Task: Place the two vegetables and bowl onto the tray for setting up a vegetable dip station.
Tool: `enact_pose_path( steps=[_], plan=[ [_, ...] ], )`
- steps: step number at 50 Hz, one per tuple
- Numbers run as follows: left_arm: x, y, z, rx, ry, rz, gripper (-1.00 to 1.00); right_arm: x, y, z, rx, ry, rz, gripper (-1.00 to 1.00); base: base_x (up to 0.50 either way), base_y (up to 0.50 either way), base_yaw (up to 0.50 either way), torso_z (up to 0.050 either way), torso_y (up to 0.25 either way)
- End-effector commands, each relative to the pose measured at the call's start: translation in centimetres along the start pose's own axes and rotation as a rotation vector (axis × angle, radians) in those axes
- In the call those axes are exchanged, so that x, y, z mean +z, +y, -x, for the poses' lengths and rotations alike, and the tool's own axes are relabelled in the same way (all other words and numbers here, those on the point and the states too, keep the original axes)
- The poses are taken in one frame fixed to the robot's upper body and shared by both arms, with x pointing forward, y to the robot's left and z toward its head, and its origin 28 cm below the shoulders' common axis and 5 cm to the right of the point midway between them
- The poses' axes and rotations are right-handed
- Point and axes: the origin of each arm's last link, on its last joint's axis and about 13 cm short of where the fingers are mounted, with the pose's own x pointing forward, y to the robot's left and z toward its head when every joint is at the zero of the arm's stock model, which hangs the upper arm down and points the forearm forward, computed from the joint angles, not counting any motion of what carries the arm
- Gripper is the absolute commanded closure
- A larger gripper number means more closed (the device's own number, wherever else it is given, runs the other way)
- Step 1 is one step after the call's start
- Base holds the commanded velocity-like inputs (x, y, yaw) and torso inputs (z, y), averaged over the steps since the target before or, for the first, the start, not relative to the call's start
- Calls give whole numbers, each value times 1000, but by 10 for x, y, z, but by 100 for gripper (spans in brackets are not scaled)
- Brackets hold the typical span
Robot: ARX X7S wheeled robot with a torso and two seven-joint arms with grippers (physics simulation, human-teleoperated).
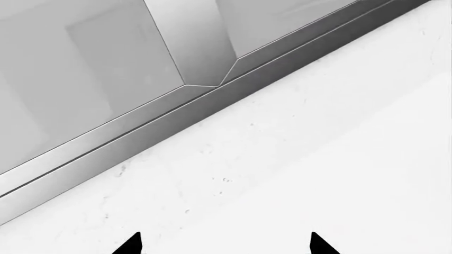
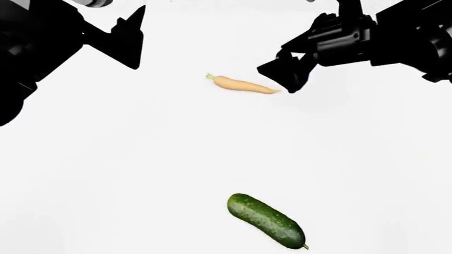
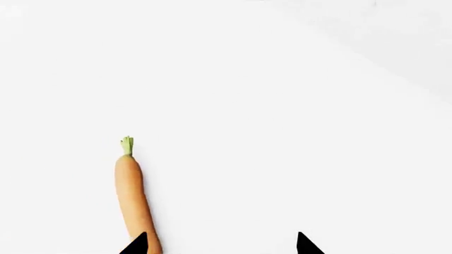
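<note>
My left tool hangs with its fingers apart, holding nothing, well left of the carrot. My right tool is spread wide too, empty, one fingertip at the carrot's tapered end. One carrot lies lengthwise across the white counter, green stub pointing left. One cucumber lies diagonally, well nearer me than the carrot.

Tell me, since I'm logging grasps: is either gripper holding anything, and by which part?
Nothing is held. The right gripper has open jaws beside the pale-orange tapered carrot's thin end, not closed on it. The left gripper is open over bare white counter.
</note>
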Motion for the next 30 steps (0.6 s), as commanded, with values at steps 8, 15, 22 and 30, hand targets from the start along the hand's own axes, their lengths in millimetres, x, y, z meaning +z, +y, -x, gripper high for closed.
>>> enact_pose_path(
  steps=[8, 15, 22, 30],
  plan=[
    [1, -3, -1, -8, -1, -7, -100, -2, 9, 3, 88, -9, -11, -100, 0, 0, 0, 0, 0],
    [0, -3, 0, -9, 1, -10, -100, -5, 13, -7, 126, 8, 15, -100, 0, 0, 0, 0, 0],
    [-1, -3, 0, -12, 3, -9, -100, -5, 10, -20, 113, 20, 49, -100, 0, 0, 0, 0, 0],
    [-3, -3, 1, -13, 3, -6, -100, -7, 3, -31, 65, 15, 86, -100, 0, 0, 0, 0, 0]
  ],
)
